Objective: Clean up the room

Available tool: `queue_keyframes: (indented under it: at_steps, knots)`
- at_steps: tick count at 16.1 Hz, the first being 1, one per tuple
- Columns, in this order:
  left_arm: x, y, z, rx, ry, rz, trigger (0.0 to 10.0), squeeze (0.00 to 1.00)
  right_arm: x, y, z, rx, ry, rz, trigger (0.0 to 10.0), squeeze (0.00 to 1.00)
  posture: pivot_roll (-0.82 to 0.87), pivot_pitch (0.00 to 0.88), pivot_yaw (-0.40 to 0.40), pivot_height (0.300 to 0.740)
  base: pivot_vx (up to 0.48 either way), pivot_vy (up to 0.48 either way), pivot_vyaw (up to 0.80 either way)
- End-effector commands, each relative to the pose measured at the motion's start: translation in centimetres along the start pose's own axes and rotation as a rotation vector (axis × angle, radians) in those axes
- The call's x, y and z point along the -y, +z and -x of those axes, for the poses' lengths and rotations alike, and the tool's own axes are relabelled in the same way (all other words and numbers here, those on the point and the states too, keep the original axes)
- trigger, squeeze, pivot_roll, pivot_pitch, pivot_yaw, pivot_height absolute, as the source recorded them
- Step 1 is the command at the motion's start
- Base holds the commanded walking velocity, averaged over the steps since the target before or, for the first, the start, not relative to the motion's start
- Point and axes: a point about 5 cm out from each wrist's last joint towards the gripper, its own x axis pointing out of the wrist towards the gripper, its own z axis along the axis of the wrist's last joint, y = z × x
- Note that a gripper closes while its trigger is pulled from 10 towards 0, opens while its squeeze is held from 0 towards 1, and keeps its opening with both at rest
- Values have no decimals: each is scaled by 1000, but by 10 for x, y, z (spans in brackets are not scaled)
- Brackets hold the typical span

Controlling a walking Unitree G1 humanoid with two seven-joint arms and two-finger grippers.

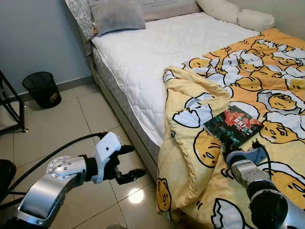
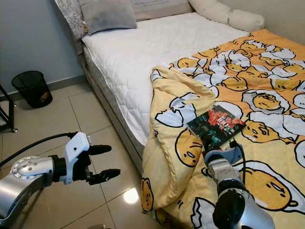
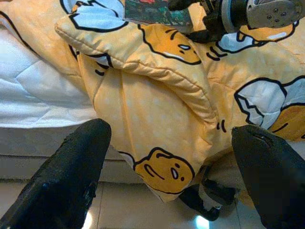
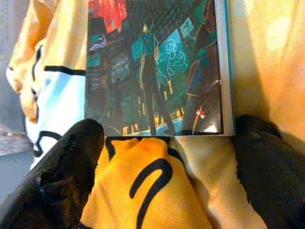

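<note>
My right gripper rests low on the quilt, its two black fingers spread apart with the book's near end between their tips. The book lies flat on the quilt, dark cover up, with green and red artwork and a pale edge along one side. In my right wrist view its near edge sits right at the fingertips, and I cannot tell whether they touch it.

My left gripper hangs over the tiled floor beside the bed, fingers apart and empty, pointing toward the quilt's hanging edge. From my left wrist I see the quilt's thick folded edge draped down past the white mattress, and beyond it my right arm reaching at the book.

The quilt is yellow and orange with cartoon egg figures; it covers the right part of the bed and spills over the near corner toward the floor. The rest of the mattress is bare white. A grey pillow lies at the head of the bed, with a long white bolster near it by the wall. A black mesh bin stands on the floor against the blue-grey wall, well apart from my left arm.
</note>
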Motion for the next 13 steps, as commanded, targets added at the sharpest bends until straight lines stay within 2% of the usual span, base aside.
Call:
queue_keyframes:
  at_steps: [1, 2, 4, 9, 10, 11, 12, 13]
  knots:
    - [0, 4, 3, 8, 7, -13, 10000, 761, -6, -8, -2, -23, 32, -47, 10000, 0, 85, 0, 35, 740, 0, 0, 0]
    - [0, 4, 3, 9, 7, -13, 10000, 757, -7, -7, -2, -12, 44, -63, 10000, 0, 84, 0, 35, 740, 0, 0, 0]
    - [-1, 5, 1, 14, 11, -16, 10000, 761, -13, 2, -2, 34, 111, -177, 10000, 0, 82, 0, 35, 740, 0, 0, 0]
    - [-1, 5, 0, 20, 11, -19, 10000, 761, -19, 6, -2, 46, 163, -160, 10000, 0, 80, 0, 31, 740, 0, 0, 0]
    - [-1, 5, 0, 23, 12, -21, 10000, 765, -22, 8, -3, 70, 175, -174, 6706, 0, 84, 0, 29, 740, 0, 0, 0]
    - [-1, 5, 1, 24, 14, -22, 10000, 765, -23, 9, -3, 93, 178, -175, 5137, 0, 84, 0, 29, 740, 0, 0, 0]
    - [-1, 5, 1, 24, 14, -22, 10000, 761, -23, 10, -3, 101, 177, -177, 4667, 0, 86, 0, 29, 740, 0, 0, 0]
    - [0, 5, 1, 23, 15, -23, 10000, 761, -24, 10, -3, 119, 181, -189, 3255, 0, 88, 0, 30, 740, 0, 0, 0]
